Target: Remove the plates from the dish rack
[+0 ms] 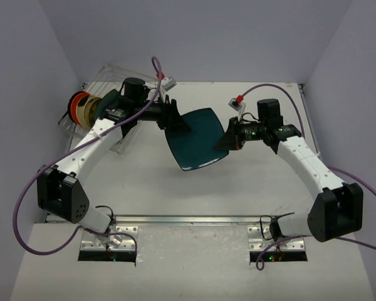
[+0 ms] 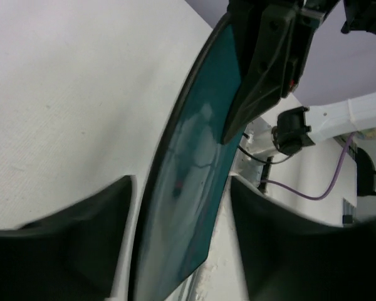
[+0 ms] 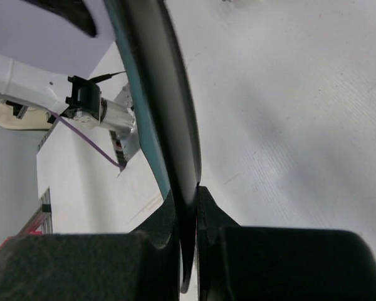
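A dark teal rounded-square plate (image 1: 197, 138) hangs tilted above the middle of the table, between my two arms. My right gripper (image 1: 224, 141) is shut on its right rim; in the right wrist view both fingers press the thin edge of the plate (image 3: 169, 94) at the gripper (image 3: 187, 200). My left gripper (image 1: 178, 122) straddles the opposite rim with its jaws open. In the left wrist view there is a gap on each side of the plate (image 2: 188, 182). The dish rack (image 1: 106, 78) stands at the back left, with an orange-red plate (image 1: 80, 100) and a cream plate (image 1: 89, 108) upright in it.
The rack sits against the left wall, partly hidden behind my left arm. Purple cables loop off both arms. The right arm's finger (image 2: 263, 69) shows in the left wrist view on the plate's far rim. The metal mounting rail (image 1: 188, 219) runs along the near edge.
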{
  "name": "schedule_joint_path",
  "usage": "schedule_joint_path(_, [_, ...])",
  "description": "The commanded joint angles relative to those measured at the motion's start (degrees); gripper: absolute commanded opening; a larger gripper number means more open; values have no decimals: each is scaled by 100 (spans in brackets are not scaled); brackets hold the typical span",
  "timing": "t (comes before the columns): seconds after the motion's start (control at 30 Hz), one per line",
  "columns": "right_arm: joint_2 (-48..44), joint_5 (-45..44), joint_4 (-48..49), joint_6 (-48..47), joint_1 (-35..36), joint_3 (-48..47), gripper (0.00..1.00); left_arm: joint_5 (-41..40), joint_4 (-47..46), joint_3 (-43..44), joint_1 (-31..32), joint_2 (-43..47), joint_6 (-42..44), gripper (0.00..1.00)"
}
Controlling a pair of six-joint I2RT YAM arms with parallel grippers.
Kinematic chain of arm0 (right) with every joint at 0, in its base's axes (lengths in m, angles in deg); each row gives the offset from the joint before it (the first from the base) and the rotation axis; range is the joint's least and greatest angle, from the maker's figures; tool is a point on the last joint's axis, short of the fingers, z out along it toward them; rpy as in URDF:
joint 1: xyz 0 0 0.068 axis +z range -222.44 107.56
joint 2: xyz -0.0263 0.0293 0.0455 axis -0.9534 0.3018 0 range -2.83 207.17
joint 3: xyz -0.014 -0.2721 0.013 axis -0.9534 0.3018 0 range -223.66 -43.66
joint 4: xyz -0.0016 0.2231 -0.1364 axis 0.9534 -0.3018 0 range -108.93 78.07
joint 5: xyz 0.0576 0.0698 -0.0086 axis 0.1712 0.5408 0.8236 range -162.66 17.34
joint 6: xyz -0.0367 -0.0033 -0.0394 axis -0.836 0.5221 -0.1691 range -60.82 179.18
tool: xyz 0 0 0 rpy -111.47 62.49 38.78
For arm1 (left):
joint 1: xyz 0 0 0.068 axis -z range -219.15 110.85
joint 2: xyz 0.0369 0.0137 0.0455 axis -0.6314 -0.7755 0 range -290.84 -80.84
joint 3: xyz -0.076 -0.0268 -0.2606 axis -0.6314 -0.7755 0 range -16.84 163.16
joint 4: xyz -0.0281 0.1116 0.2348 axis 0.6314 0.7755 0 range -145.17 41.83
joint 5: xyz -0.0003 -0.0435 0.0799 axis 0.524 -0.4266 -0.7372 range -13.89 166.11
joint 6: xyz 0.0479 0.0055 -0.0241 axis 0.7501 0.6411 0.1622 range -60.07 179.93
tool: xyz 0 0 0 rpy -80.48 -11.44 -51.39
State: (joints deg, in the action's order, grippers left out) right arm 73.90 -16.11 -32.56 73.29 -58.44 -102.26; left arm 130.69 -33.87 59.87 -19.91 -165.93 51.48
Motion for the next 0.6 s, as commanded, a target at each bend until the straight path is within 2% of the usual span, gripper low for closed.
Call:
schedule_joint_path(0.0, [280,17,270,325,-107,-353,0,-508,-399,195,-149,221,-314,88])
schedule_joint_path(0.03, [317,26,270,366,-137,-382,0,-554,-382,197,-179,221,-318,90])
schedule_joint_path(0.07, [444,38,270,400,-240,-480,0,-709,-324,203,-282,221,-329,98])
schedule_joint_path(0.1, [518,34,263,409,-316,-541,0,-790,-304,211,-358,221,-345,100])
schedule_joint_path(0.23, [912,16,252,458,-938,-952,0,-1176,-333,278,-980,236,-563,100])
schedule_joint_path(0.3, [1225,175,245,624,-1541,-1319,0,-1301,-388,327,-1332,277,-639,100])
schedule_joint_path(0.4, [1961,282,79,586,-2071,-1820,0,-1360,-389,396,-1458,308,-555,100])
schedule_joint_path(0.57, [3562,285,-1008,-183,-2622,-3471,0,-1388,-498,455,-1458,346,-525,100])
